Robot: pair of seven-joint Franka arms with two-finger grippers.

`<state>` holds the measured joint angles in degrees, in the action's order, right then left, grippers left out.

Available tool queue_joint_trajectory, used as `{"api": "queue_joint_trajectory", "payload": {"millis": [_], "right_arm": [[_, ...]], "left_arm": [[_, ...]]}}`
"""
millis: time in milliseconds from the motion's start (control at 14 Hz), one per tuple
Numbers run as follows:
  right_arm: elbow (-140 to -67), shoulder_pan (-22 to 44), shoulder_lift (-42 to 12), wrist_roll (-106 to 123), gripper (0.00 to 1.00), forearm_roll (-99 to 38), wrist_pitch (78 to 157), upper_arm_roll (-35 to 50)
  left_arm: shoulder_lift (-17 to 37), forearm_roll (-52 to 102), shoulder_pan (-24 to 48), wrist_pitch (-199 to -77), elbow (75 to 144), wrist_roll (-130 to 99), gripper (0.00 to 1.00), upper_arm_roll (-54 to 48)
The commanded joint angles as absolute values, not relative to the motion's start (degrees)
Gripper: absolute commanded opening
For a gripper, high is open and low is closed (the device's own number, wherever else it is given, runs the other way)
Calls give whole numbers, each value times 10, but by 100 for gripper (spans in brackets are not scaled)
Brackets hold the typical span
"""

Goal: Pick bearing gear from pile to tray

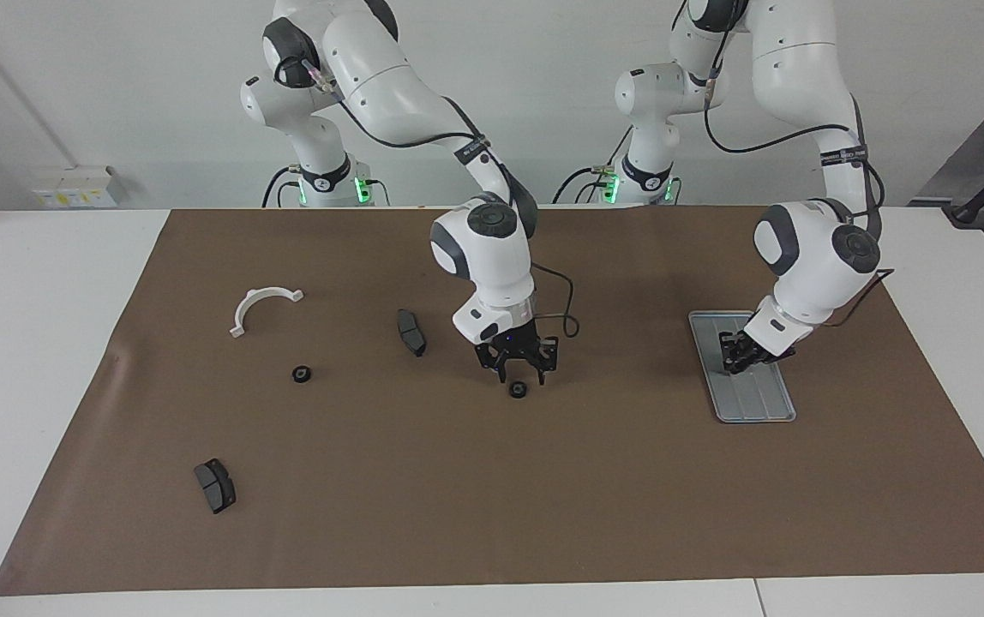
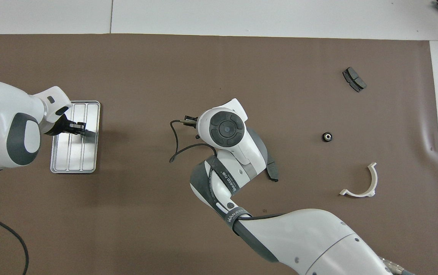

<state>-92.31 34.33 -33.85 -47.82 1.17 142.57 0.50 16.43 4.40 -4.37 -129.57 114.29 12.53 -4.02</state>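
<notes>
Robot lab: two white arms (image 1: 389, 94) bolted at mat-covered white table (image 1: 29, 343), bare wall.

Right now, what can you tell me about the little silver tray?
The tray is a small, flat, silver-grey rectangle with rounded corners and a low raised rim. It looks like shiny metal, with grooves running along its length. It lies flat on the brown mat toward the left arm's end of the table, and nothing can be seen lying in its uncovered part. The left gripper hangs low over it; whether it touches the tray cannot be told.
</notes>
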Motion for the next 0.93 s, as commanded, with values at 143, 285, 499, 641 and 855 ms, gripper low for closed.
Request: {"api": "queue_joint_trajectory", "payload": {"millis": [143, 285, 499, 641, 855], "right_arm": [[-932, 311, -282, -474, 100, 49, 1369, -19], [-939, 273, -252, -416, 100, 49, 1331, -19], [-949, 206, -220, -302, 100, 48, 1275, -18], [-972, 162, -199, -208, 100, 46, 1253, -18], [-1024, 112, -173, -85, 100, 41, 1252, -18]], "left_arm": [[148, 57, -21, -1296, 1138, 127, 44, -37], [149, 57, -16, -1275, 1121, 127, 45, -37], [150, 57, -5, -1260, 1101, 111, 44, -37], [156, 51, 35, -1221, 1066, 51, 43, -34], [163, 50, 102, -1219, 1051, -81, 37, -34]]}}
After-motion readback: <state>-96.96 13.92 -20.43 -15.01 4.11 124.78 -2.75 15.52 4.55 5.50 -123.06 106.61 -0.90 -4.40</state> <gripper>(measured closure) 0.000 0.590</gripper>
